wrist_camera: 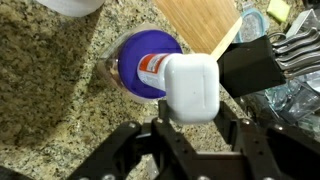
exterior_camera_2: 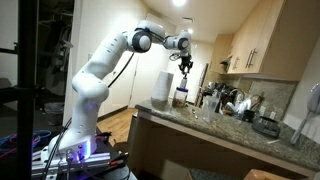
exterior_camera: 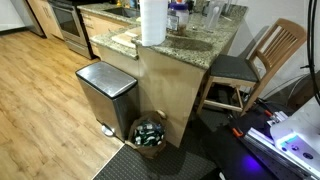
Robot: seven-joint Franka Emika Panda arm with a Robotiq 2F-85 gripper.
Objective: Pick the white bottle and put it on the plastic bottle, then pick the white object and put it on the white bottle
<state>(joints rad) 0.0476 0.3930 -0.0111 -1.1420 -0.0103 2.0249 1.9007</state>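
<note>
Gripper (wrist_camera: 192, 118) clamps the white bottle (wrist_camera: 190, 85) by its sides above the plastic bottle (wrist_camera: 138, 60); it is probably light, rigid and slippery.

**A:** Room around my gripper (wrist_camera: 190, 115)?

**B:** Toward the wrist view's left edge I see bare granite counter (wrist_camera: 45, 100), so it's passable there. The paper towel roll (wrist_camera: 70, 5) stands near, at the top-left corner.

**A:** Other side?

**B:** Tight. A black knife block (wrist_camera: 245, 68) is just beside the white bottle (wrist_camera: 190, 88) I'm gripping, with metal-handled knives in it. A wooden board (wrist_camera: 195, 20) lies ahead.

**A:** Below? Above?

**B:** The plastic bottle (wrist_camera: 140, 60) blocks below. In an exterior view the air overhead is free, and the cabinets (exterior_camera_2: 255, 40) are well apart at the wall.
</note>
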